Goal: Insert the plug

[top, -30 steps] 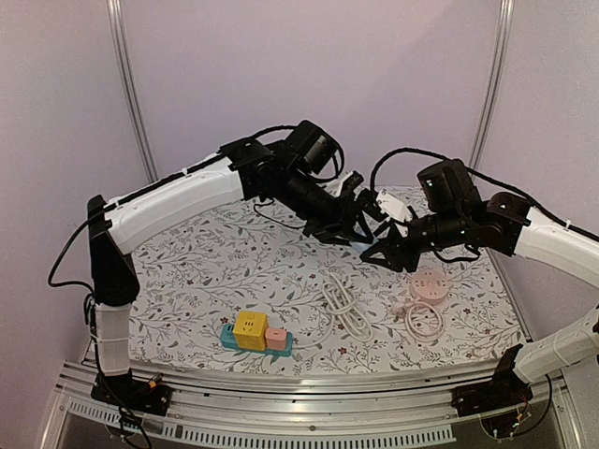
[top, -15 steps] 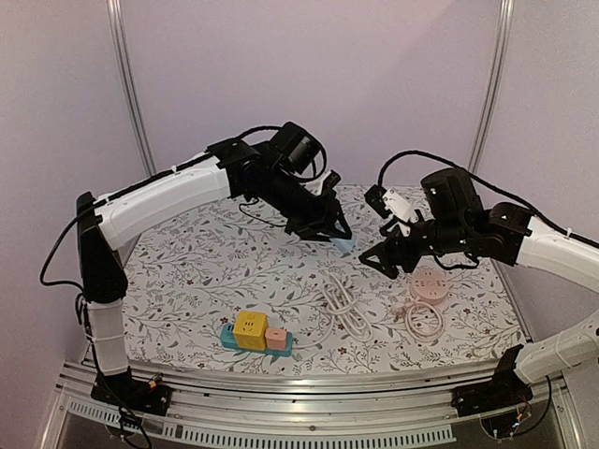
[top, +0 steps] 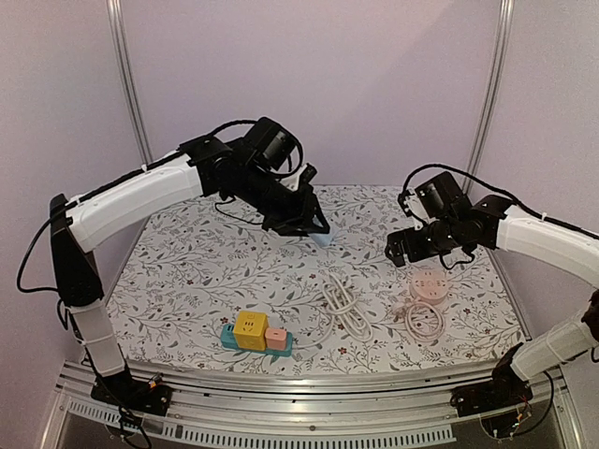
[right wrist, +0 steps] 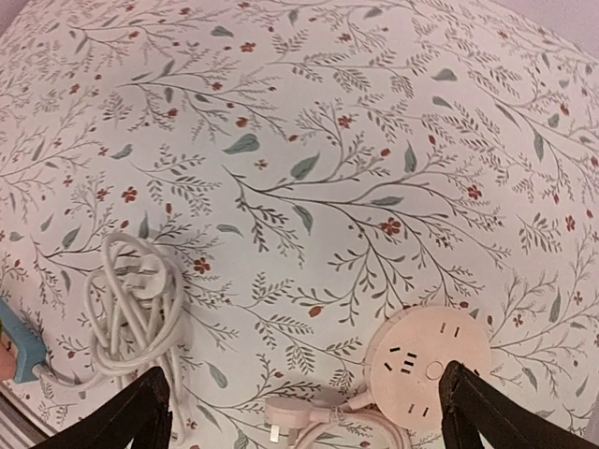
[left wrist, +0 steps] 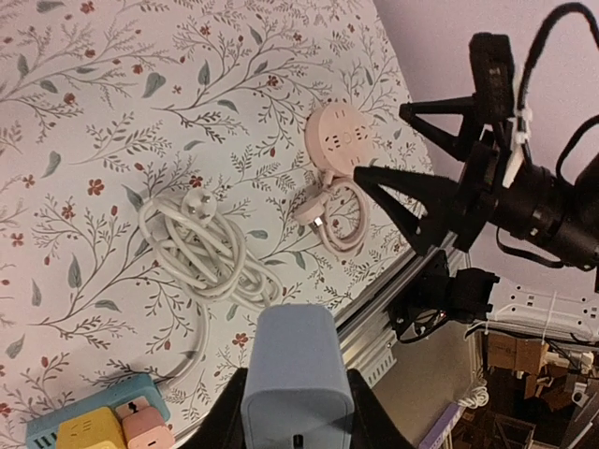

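Top view: the left gripper (top: 314,229), mid-frame, is clamped on the pale blue plug (top: 323,239). Carry it level towards the teal strip (top: 228,339) at lower centre, with the prongs squared.

Left wrist: the plug sits bottom centre between the jaws, and its prongs are apparently hidden.

Right wrist: the right gripper (right wrist: 301,369) is spread wide and empty above the pink socket (right wrist: 429,367), lower right.

From the left wrist, the pale blue rectangular plug block (left wrist: 298,369) runs off the bottom edge, prongs unseen; the teal plastic power strip (left wrist: 45,434) is cropped too. Overhead, the left hand (top: 314,230) hides most of that block.
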